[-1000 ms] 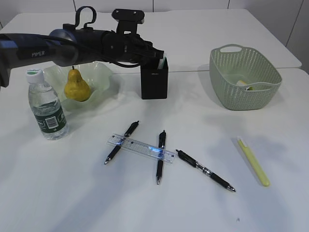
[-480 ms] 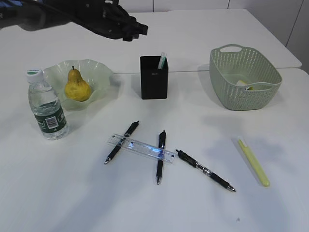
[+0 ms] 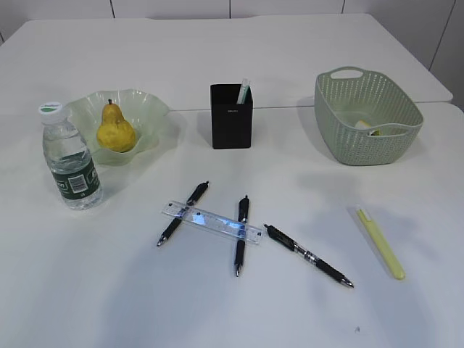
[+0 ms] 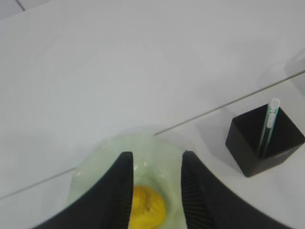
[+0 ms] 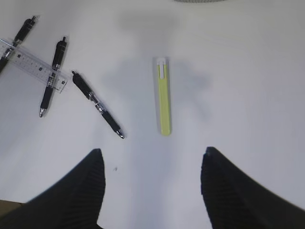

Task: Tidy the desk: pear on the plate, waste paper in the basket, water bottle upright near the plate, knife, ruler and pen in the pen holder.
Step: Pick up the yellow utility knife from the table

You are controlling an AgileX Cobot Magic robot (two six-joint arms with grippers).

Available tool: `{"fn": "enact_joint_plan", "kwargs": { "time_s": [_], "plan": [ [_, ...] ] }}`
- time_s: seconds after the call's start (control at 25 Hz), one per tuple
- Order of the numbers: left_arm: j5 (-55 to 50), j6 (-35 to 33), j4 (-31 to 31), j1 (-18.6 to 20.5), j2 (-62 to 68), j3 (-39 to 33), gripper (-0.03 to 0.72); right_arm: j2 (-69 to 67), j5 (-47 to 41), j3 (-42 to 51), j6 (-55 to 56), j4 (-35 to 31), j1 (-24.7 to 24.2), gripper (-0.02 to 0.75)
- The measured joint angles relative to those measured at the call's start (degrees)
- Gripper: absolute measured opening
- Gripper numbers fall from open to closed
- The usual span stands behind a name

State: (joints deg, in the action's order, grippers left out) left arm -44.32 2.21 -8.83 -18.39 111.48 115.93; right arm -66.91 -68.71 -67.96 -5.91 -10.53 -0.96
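Note:
The yellow pear (image 3: pixel 116 129) lies on the pale green plate (image 3: pixel 156 109), and the water bottle (image 3: pixel 70 159) stands upright beside it. A green-white stick (image 3: pixel 244 90) pokes out of the black pen holder (image 3: pixel 231 116). The clear ruler (image 3: pixel 212 221) rests across two of three black pens (image 3: pixel 241 233) mid-desk. A slim yellow-green stick (image 3: pixel 380 243), knife or pen I cannot tell, lies to the right. Waste paper (image 3: pixel 366 127) sits in the basket (image 3: pixel 368 94). My left gripper (image 4: pixel 157 155) hangs open high above the pear (image 4: pixel 147 212). My right gripper (image 5: pixel 152 151) is open above bare desk near the yellow-green stick (image 5: pixel 164 95).
Neither arm shows in the exterior view. The desk (image 3: pixel 109 290) has a seam running behind the plate, holder and basket. The third black pen (image 3: pixel 308 255) lies between the ruler and the yellow-green stick.
The left arm rose from the pen holder and swung up and left out of the exterior view. The green-white stick stays standing in the holder.

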Motion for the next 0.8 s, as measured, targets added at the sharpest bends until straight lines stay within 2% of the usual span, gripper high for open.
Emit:
{"fn": "enact_joint_plan", "kwargs": {
  "time_s": [0.36, 0.8],
  "plan": [
    [-25.85, 2.52, -1.11, 3.32, -15.15, 0.00, 0.237, -10.00, -0.36, -0.79, 1.16, -3.58, 0.00, 0.498],
    [-28.22, 3.03, -4.05, 3.56, -29.32, 0.27, 0.237, -29.32, 2.67, -5.11, 0.83, -4.47, 0.00, 0.499]
  ]
}}
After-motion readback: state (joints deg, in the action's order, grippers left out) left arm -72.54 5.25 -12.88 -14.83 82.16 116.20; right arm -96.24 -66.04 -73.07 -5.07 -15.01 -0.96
